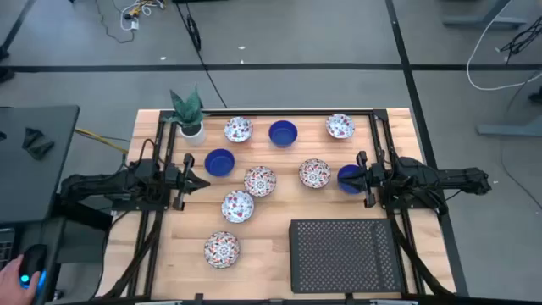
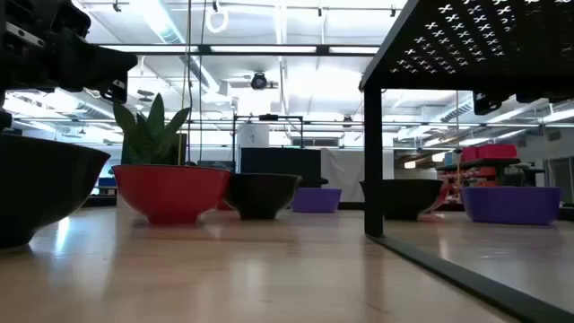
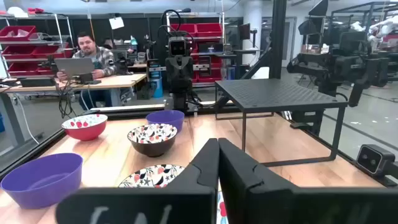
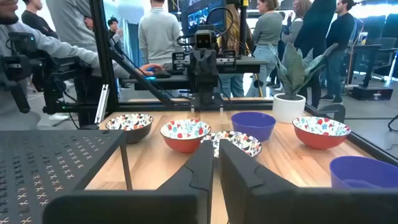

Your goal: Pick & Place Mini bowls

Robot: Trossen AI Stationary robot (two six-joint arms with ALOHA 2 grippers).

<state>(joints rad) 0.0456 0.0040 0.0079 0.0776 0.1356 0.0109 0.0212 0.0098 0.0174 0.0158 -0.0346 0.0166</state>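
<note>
- Right claw (image 4: 215, 171): clenched, nothing grasped. A blue bowl (image 1: 343, 180) lies directly at its tip, partly covered by it in the high view. If the claw is lowered in this state, the rim is likely to be struck and the bowl pushed across the desk (image 1: 262, 237) rather than gripped.
- The glazed wall of that bowl is judged slippery. A grip taken on the rim alone could let it tilt or drop during the lift.
- A floral bowl (image 1: 314, 173) stands just ahead of the right claw. It could be knocked if the blue bowl is shoved forward.
- A raised black rack (image 1: 343, 254) stands beside the right claw. A low sideways swing could catch its edge or a leg.
- Left claw (image 3: 218, 168): clenched and empty, waiting at the opposite side. The other mini bowls are spread between the two claws.
- Both claws point at each other. A simultaneous reach to the middle bowls risks contact between the arms.
</note>
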